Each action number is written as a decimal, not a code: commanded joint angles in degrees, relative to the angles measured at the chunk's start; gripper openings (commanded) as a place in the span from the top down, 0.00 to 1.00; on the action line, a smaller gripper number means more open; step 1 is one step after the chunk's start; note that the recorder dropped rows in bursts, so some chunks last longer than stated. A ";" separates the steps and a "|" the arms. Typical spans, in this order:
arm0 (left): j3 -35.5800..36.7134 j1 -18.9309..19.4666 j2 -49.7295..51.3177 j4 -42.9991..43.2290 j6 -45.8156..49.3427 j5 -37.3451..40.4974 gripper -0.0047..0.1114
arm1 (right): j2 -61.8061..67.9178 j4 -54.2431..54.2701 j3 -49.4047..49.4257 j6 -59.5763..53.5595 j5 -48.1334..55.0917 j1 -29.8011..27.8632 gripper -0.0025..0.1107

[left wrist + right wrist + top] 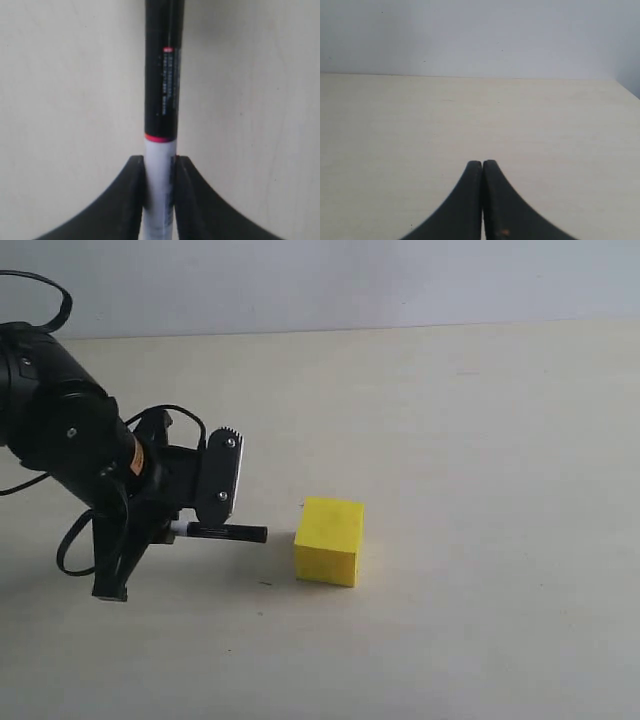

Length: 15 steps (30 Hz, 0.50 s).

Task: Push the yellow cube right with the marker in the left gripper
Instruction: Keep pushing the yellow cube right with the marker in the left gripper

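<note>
The yellow cube (330, 540) rests on the pale table a little right of the middle in the exterior view. My left gripper (205, 525) is shut on the marker (228, 533), which lies level just above the table with its black cap pointing right at the cube's left face. A small gap separates the cap tip from the cube. In the left wrist view the marker (162, 100) runs straight out from between the black fingers (132, 200), which clamp its white barrel (159, 185); the cube is out of that view. My right gripper (482, 164) is shut on nothing over bare table.
The table (480, 440) stretches pale and bare to the right of the cube. A light wall (350, 280) rises behind the table's far edge. The left arm's black body and cables (70, 430) fill the left side of the exterior view.
</note>
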 commanded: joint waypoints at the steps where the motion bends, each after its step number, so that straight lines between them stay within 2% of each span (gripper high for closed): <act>1: -0.23 -1.54 0.14 -0.65 -0.43 -3.71 0.96 | -0.37 -0.24 0.30 -0.04 -0.26 -0.33 0.98; 6: -0.23 -5.60 0.14 -1.49 -0.43 -2.65 0.96 | -0.37 -0.24 0.30 -0.04 -0.26 -0.33 0.98; 11: -0.23 -4.71 0.14 -0.65 -1.11 -0.19 0.96 | -0.37 -0.24 0.30 -0.04 -0.26 -0.33 0.98; 15: -0.23 -2.40 0.14 1.26 -3.58 0.92 0.96 | -0.37 -0.24 0.30 -0.04 -0.26 -0.33 0.98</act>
